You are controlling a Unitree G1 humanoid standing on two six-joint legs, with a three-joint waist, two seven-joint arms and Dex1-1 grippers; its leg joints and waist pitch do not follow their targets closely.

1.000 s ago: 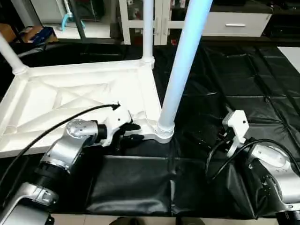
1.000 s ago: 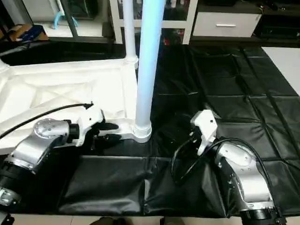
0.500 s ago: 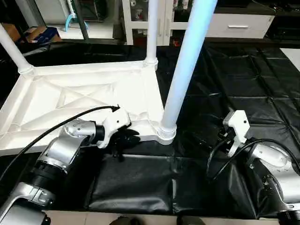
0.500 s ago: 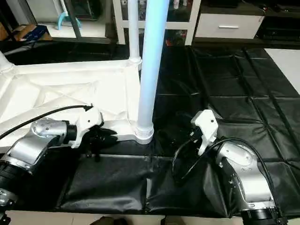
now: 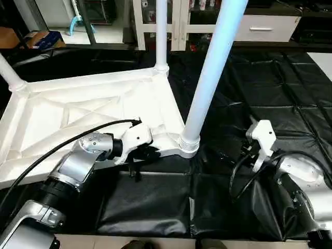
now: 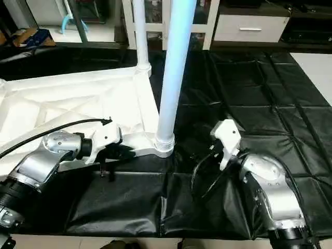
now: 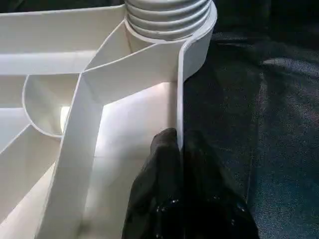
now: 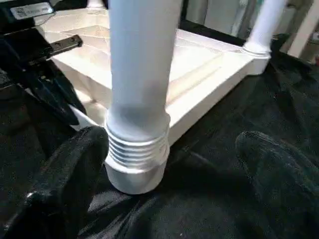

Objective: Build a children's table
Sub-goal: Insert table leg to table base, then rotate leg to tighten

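The white plastic rectangular children's table top [image 5: 88, 111] lies upside down on a black quilted floor mat [image 5: 270, 98], its X-ribbed underside facing up and a low rim running round it. It covers the mat's left half, its right-hand near corner close to the mat's middle. Three long tapered white tube legs stand upright in round corner sockets: the near leg [image 5: 212, 72] at that near corner, its ribbed threaded end seated in the socket collar [image 5: 189, 147], a far leg [image 5: 161, 31] at the far right corner, and a third leg [image 5: 9, 72] at the far left corner.

The silver left forearm reaches in from the mat's near left corner, its wrist bent toward the near rim of the table top. The left hand [image 5: 148, 153] has its two black fingers [image 7: 162, 169] pressed together on that thin rim wall, one inside and one outside, just beside the socketed corner.

The right arm comes in over the mat's near right part, wrist turned toward the near leg. The right hand [image 8: 174, 164] is spread wide, its fingers [image 8: 67, 169] on either side of the leg's threaded base, apart from it and holding nothing.
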